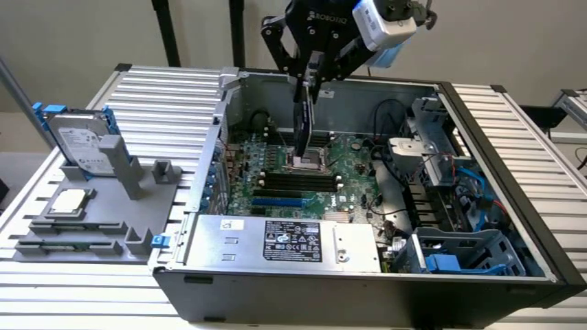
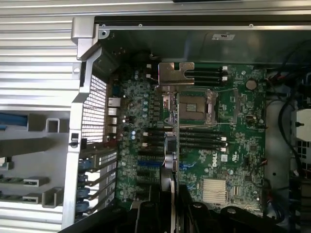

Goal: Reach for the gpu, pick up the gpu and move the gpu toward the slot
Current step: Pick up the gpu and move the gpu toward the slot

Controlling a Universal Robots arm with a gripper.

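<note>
**rigwatcher:** So where was the gpu (image 1: 304,117) at that point?

**clawguy:** Honestly, right in my claw (image 1: 310,84). I had the fingers pinched narrow on its top edge, so the card hung straight down below me, long axis vertical, edge-on to the exterior view. From the wrist view it was a thin line (image 2: 176,145) running away from my fingers, with the silver bracket (image 2: 176,75) at the far end.

**rigwatcher:** And compared to the board?

**clawguy:** It was dangling inside the open computer case (image 1: 477,144), its lower end just above the motherboard (image 1: 344,175), near the CPU socket (image 2: 196,108). The blue expansion slots (image 1: 275,203) sat nearer the power supply (image 1: 284,240), off toward the case's front, so the card wasn't over them. The hard drive (image 1: 81,144) sat on its gray stand (image 1: 101,206), well apart.
</note>
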